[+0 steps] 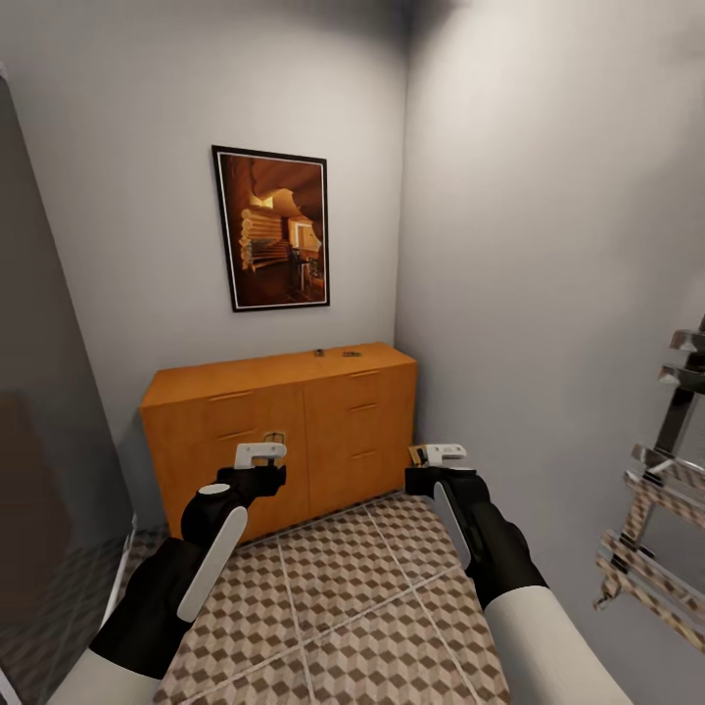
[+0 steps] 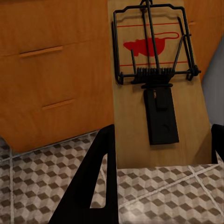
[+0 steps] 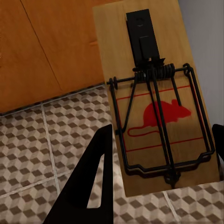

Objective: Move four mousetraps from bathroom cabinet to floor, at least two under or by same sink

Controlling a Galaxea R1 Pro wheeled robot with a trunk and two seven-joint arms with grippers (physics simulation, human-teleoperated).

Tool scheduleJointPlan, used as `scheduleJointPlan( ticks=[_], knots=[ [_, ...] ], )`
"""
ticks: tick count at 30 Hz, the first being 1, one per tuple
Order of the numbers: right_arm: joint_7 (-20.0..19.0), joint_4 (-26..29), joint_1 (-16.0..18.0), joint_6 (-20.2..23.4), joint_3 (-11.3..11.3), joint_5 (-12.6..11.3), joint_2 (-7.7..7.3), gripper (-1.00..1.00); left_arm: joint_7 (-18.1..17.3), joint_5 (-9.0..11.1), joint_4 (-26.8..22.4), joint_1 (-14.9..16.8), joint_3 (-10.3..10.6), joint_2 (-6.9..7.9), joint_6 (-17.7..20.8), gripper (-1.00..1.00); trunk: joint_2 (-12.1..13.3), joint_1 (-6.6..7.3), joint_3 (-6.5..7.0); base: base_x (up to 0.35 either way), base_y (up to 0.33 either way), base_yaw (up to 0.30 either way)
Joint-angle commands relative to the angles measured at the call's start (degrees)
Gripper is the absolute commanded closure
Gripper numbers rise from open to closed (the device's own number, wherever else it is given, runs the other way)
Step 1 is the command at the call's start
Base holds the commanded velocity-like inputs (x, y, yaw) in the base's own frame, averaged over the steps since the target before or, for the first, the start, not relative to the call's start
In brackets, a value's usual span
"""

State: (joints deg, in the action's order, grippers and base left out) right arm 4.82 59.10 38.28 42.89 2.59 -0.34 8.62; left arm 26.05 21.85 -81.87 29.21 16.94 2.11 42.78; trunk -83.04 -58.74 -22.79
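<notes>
**Wood in both end effectors, 2 traps left on the cabinet**

Orange-brown wood faces you: the wide low cabinet [image 1: 284, 431] with doors and drawers stands against the grey back wall, in the corner, under a black-framed picture of a log interior [image 1: 271, 227]. On its flat top, towards the right end, lie 2 small dark items [image 1: 335, 352] near each other; they are too small to make out clearly, though they match the remaining mousetraps in size.

Your left end effector [image 1: 260, 453] is clamped on a flat pale wooden mousetrap with a black wire spring and a red mouse print [image 2: 156, 88]. In the left wrist view the board sits between the black fingers [image 2: 95, 182], its lower edge tucked into the grip, with the cabinet drawers behind it.

Your right end effector [image 1: 446, 453] grips a second flat wooden mousetrap of the same kind [image 3: 156, 100], wire bar and red mouse towards the camera, the black catch plate at the far end. A black finger [image 3: 91, 182] shows beside the board.

Both end effectors are held in the air in front of the cabinet, level with its lower drawers, well apart from each other. Below them spreads the bathroom floor of square tiles in a brown, beige and white cube pattern [image 1: 343, 607]. A chrome rack [image 1: 661, 490] stands at the right wall.
</notes>
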Motion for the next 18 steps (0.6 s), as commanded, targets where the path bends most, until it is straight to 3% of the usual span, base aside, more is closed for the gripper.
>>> scheduleJointPlan(
  ticks=[1, 18],
  knots=[
    [0.34, 0.04, 0.04, 0.27, 0.09, -0.20, 0.00, 1.00, 0.57, 0.53, -0.05, 0.06, 0.10, 0.07, 0.13, 1.00, -0.04, 0.01, -0.07, -0.059, 0.000, 0.000],
    [0.26, -0.82, 0.04, 0.32, 0.05, -0.24, 0.00, 1.00, 0.32, 0.51, 0.02, 0.06, 0.02, 0.08, 0.11, 1.00, -0.04, 0.01, -0.07, -0.008, 0.000, 0.003]
  ],
)
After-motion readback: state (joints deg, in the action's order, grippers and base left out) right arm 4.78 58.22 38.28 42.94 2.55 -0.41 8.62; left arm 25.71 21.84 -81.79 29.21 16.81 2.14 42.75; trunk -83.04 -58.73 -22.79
